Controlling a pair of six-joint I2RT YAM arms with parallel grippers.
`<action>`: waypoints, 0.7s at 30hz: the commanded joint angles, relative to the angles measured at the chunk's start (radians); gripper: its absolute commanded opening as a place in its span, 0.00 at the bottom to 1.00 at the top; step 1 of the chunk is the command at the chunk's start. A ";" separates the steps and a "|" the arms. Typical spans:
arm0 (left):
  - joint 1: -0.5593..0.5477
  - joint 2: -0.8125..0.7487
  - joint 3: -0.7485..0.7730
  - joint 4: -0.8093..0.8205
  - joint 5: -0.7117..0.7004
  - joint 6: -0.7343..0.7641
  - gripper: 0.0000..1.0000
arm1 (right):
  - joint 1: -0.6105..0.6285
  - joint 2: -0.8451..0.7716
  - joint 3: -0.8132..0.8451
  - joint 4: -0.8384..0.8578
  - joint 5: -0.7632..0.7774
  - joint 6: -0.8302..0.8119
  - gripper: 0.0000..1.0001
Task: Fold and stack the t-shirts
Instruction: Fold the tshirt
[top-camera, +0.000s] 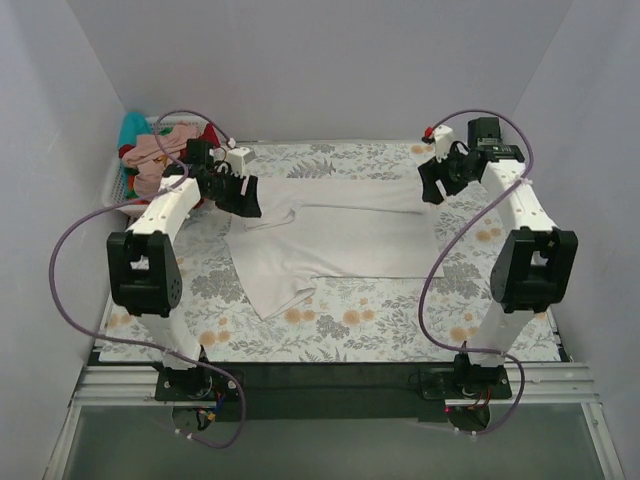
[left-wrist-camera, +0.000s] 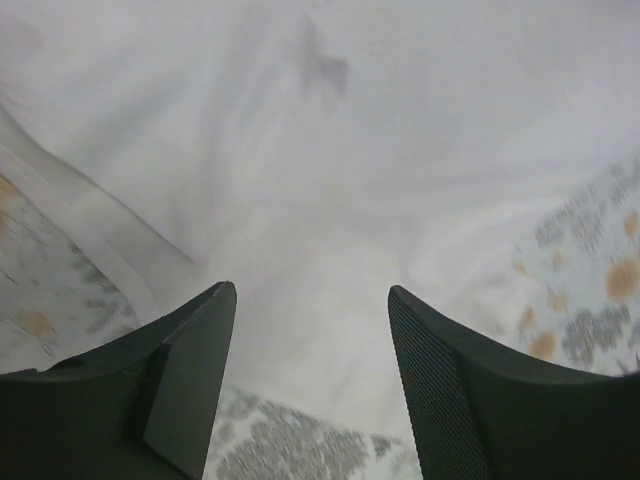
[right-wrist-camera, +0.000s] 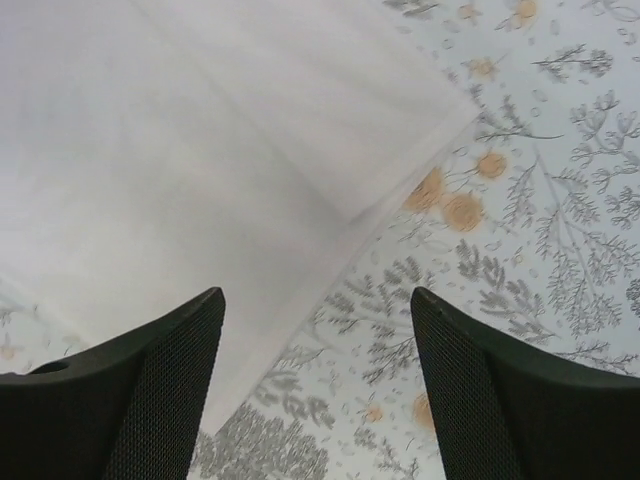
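Observation:
A large white t-shirt (top-camera: 330, 240) lies spread on the flowered table, partly folded, one sleeve pointing to the near left. My left gripper (top-camera: 243, 197) hovers open and empty over the shirt's left upper edge; the left wrist view shows white cloth (left-wrist-camera: 330, 180) between and beyond its fingers. My right gripper (top-camera: 436, 182) hovers open and empty over the shirt's far right corner; the right wrist view shows the folded white edge (right-wrist-camera: 250, 170) and the table cloth. Pink, dark red and teal shirts (top-camera: 160, 148) are heaped at the far left.
A white lattice basket (top-camera: 118, 185) at the far left holds the heap of coloured shirts. The flowered table cover (top-camera: 400, 320) stretches from the shirt to the near edge. Grey walls close in the left, right and back.

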 joint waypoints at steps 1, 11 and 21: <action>-0.016 -0.254 -0.237 -0.152 0.151 0.251 0.61 | 0.035 -0.148 -0.222 -0.101 -0.052 -0.175 0.81; -0.197 -0.610 -0.655 -0.200 0.074 0.408 0.59 | 0.115 -0.357 -0.663 -0.055 0.123 -0.316 0.65; -0.257 -0.664 -0.766 -0.152 0.049 0.448 0.55 | 0.115 -0.357 -0.778 0.025 0.185 -0.361 0.57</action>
